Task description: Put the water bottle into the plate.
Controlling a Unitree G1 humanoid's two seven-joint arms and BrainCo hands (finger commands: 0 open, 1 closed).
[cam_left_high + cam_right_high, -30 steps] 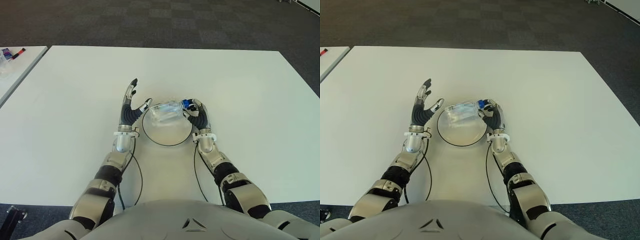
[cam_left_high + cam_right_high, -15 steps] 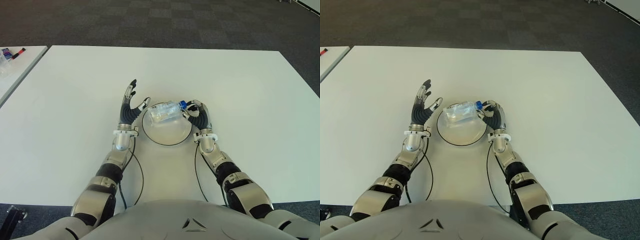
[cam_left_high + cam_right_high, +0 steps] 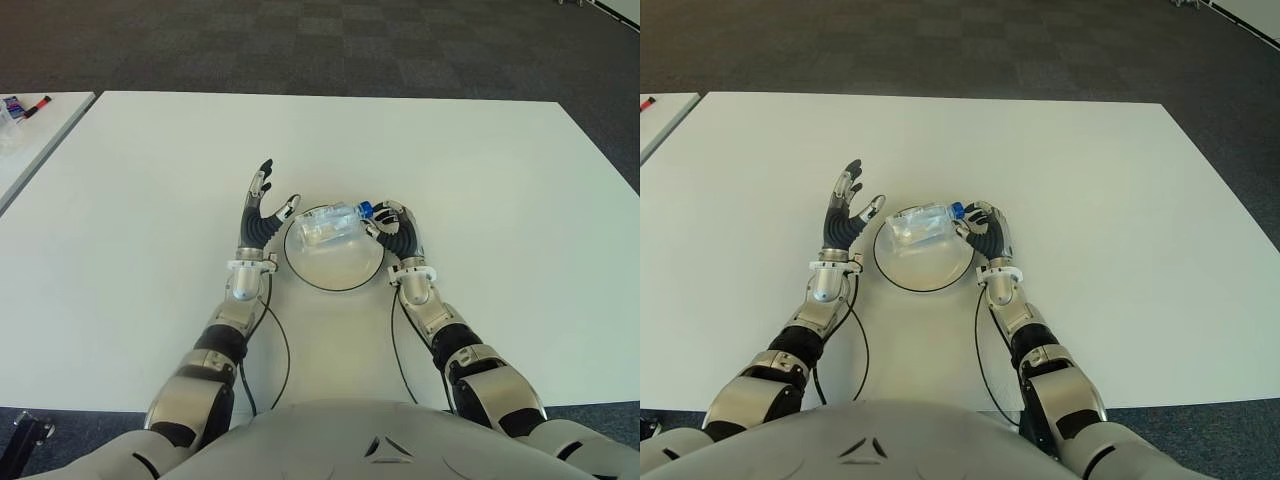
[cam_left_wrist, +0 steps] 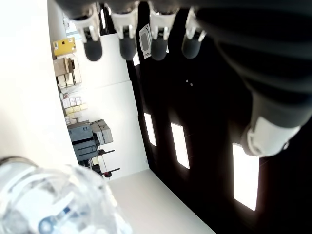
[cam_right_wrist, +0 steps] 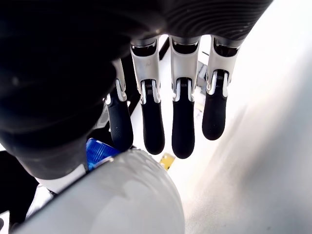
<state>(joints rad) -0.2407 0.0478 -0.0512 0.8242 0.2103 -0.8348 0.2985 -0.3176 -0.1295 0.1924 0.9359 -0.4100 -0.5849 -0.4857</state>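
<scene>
Water bottle (image 3: pixel 330 225) lying in plate (image 3: pixel 335 275); right hand (image 3: pixel 393 228) curled beside cap, apparently released; left hand (image 3: pixel 262 215) spread, empty.

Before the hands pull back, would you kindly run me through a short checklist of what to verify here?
1. Clear plastic water bottle with blue cap lies on its side inside the round white plate with a dark rim: ok.
2. Bottle fully within the rim: cannot tell; the blue cap end sits near the rim by the right hand.
3. Left hand open, fingers spread, beside the plate on its left, holding nothing: ok.
4. Right hand released: cannot tell; its fingers look extended by the cap, but contact is unclear.
5. White table around the plate free for withdrawal: ok.
</scene>
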